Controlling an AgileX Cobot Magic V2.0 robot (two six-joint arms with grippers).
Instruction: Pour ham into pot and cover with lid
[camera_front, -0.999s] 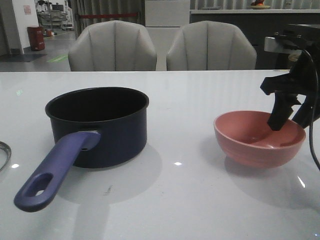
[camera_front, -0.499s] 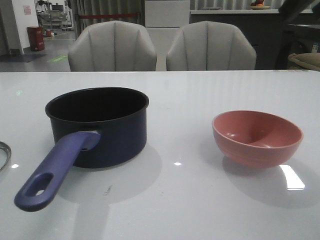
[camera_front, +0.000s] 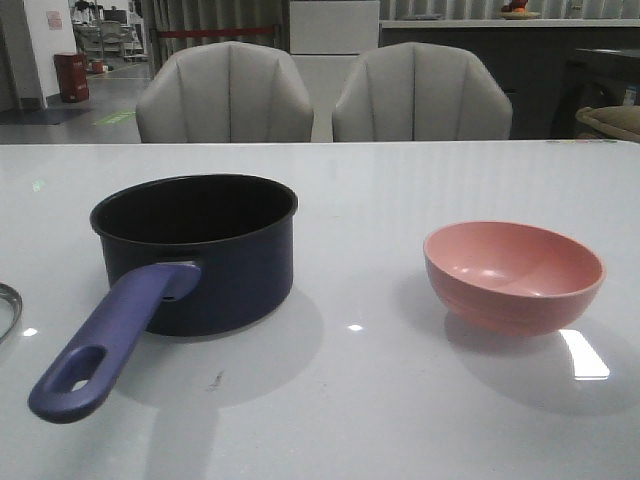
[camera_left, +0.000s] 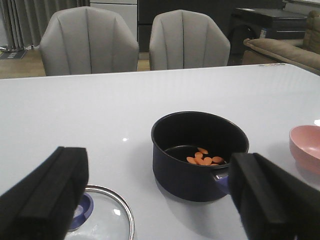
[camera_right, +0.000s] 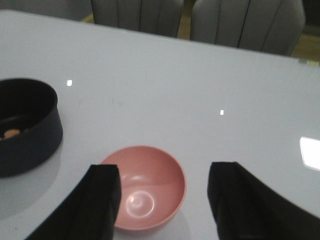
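The ham (camera_left: 203, 159) already lies in the pot (camera_front: 200, 250), left of the empty pink bowl (camera_front: 515, 275) on the worktop (camera_front: 400, 400). The lid (camera_left: 107, 220) rests flat, left of the pot, not yet placed. Both the left gripper (camera_left: 157, 200) and right gripper (camera_right: 162, 200) have jaws spread, holding nothing. Covering remains.

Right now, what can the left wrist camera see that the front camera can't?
Only the left wrist view shows the ham lying in the bottom of the pot, the knob of the lid lying on the table, and the open left end effector. Only the front view shows the pot's long handle with the hole at its end, and the whole pink bowl. Both show the pot, the bowl, the table and two grey chairs.
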